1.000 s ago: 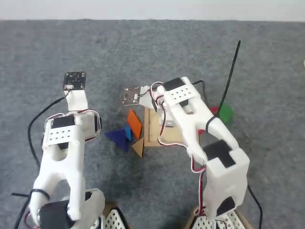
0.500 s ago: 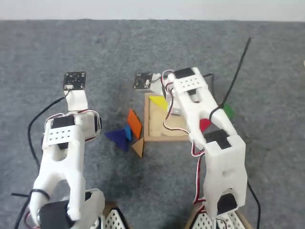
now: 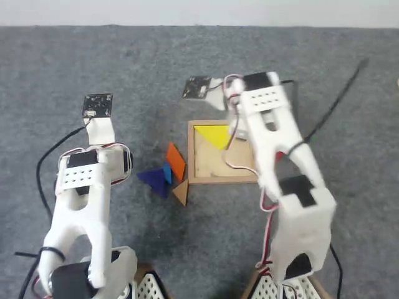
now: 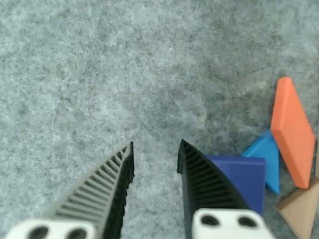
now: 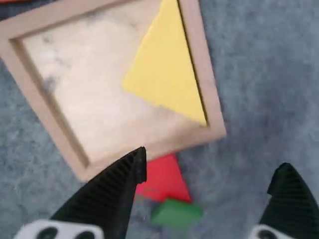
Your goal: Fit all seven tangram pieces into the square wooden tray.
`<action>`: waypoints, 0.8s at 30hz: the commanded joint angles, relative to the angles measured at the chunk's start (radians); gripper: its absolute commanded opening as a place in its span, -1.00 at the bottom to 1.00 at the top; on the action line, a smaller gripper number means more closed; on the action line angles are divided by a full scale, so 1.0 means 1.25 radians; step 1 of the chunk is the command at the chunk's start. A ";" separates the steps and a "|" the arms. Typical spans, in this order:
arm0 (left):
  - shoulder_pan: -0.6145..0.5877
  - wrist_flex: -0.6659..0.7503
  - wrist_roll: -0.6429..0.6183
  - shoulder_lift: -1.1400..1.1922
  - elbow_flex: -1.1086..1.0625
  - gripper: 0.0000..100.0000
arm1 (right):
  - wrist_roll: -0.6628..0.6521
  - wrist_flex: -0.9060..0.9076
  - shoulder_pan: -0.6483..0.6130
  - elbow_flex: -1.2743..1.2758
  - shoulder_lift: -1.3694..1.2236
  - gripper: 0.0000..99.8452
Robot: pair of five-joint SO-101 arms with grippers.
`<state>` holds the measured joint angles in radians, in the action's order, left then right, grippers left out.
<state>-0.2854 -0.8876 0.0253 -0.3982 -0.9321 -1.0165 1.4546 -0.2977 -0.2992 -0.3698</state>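
Moved slightly to the right over the last second, the right arm point(image 3: 274, 143) is still over the tray point(image 3: 192, 156). The yellow triangle point(image 3: 215, 134), which couldn't be made out a second ago, is now seen lying flat inside, tucked against the far rim toward the left corner. So one piece can be counted as placed and six are left, by the look of it. The tray is shifted slightly toward the back, but the orange piece point(image 3: 176, 161), dark blue triangle point(image 3: 153, 179), light blue triangle point(image 3: 167, 172) and tan triangle point(image 3: 181, 192) are bunched on the carpet point(image 3: 124, 62) just left of the tray, same as earlier. The left arm point(image 3: 81, 187) is unmoved too.

The right gripper point(image 5: 213, 158) is held above the tray's right rim, jaws spread wide, nothing gripped. Just outside that rim a red piece point(image 5: 162, 181) is seen touching the frame, with a green piece point(image 5: 177, 213) right beside it. Those two are probably meant to be picked next, though that's only a guess. The left gripper point(image 4: 156, 144) is hung low over bare carpet, jaws parted a little and empty, with the dark blue triangle just beside one finger.
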 commanded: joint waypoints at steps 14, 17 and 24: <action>0.002 -0.005 -0.007 -0.007 0.007 -0.71 | 0.314 -0.379 0.182 0.589 0.317 -0.24; 0.002 -0.005 -0.007 -0.007 0.007 -0.71 | 0.493 -0.433 0.120 0.609 0.296 -0.24; 0.001 -0.005 -0.007 -0.007 0.006 -0.71 | 0.908 -0.439 0.087 0.509 0.208 -0.24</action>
<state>-0.2854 -0.8876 0.0253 -0.3982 -0.9321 -0.0790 0.9053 -0.1811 0.4296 -0.0951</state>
